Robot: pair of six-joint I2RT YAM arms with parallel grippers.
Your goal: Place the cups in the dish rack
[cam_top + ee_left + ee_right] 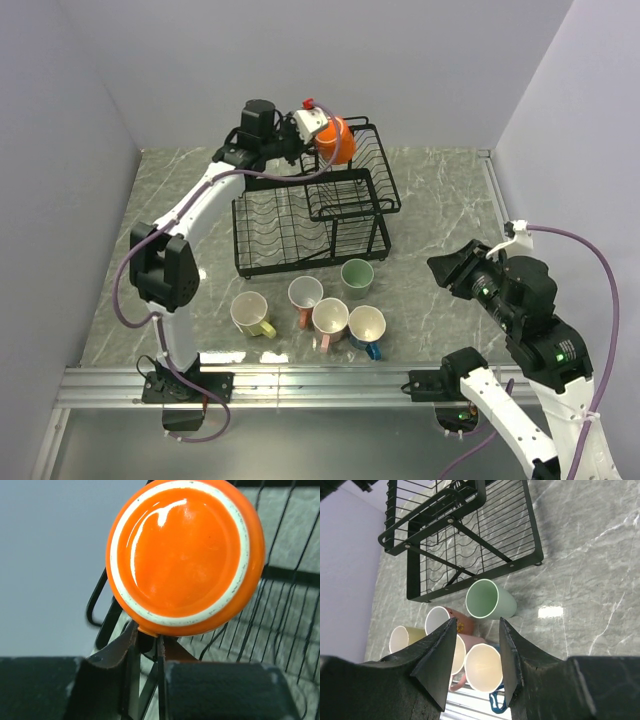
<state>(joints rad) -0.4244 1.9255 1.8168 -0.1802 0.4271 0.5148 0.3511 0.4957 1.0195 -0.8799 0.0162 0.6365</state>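
Note:
My left gripper (318, 130) is shut on the orange cup (337, 140) and holds it over the raised upper basket of the black wire dish rack (300, 235). In the left wrist view the orange cup's (185, 555) glossy base faces the camera, with the gripper (148, 647) pinched at its lower edge above the rack wires (280, 610). On the table stand a yellow cup (250, 314), a salmon cup (305, 294), a pink cup (330, 318), a blue cup (366, 327) and a pale green cup (357, 277). My right gripper (452, 272) hovers open to their right, holding nothing.
The right wrist view looks down past the open gripper (477, 621) onto the pale green cup (487, 599), the salmon cup (462, 626), the yellow cup (402, 637), the blue cup (482, 667) and the rack's (470, 540) lower tray. Grey walls enclose the marble table (440, 210).

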